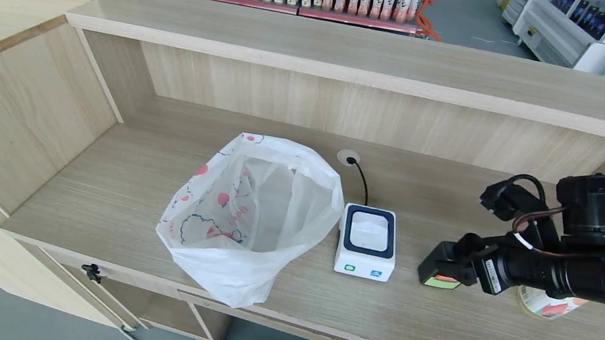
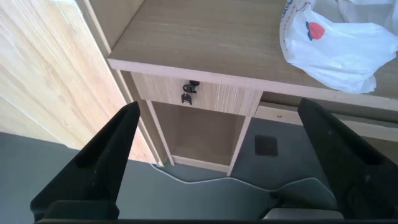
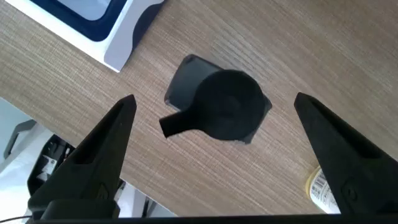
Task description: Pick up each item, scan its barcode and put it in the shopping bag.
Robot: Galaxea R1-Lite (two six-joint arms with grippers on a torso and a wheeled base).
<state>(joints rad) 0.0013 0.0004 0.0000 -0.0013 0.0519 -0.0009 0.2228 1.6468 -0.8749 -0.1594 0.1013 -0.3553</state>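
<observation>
White plastic shopping bag, red cartoon prints, mouth open

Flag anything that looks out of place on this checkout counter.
The shopping bag sits at the front edge of the counter, its bottom sagging over the lip, so it might slip once loaded. The barcode scanner stands square; nothing looks spilled or damaged.

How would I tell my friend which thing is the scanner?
Look at the long wooden counter. Near its middle stands an open white shopping bag, and the scanner sits right beside it. It is the small white box with a dark blue frame on top and a black cable.
</observation>
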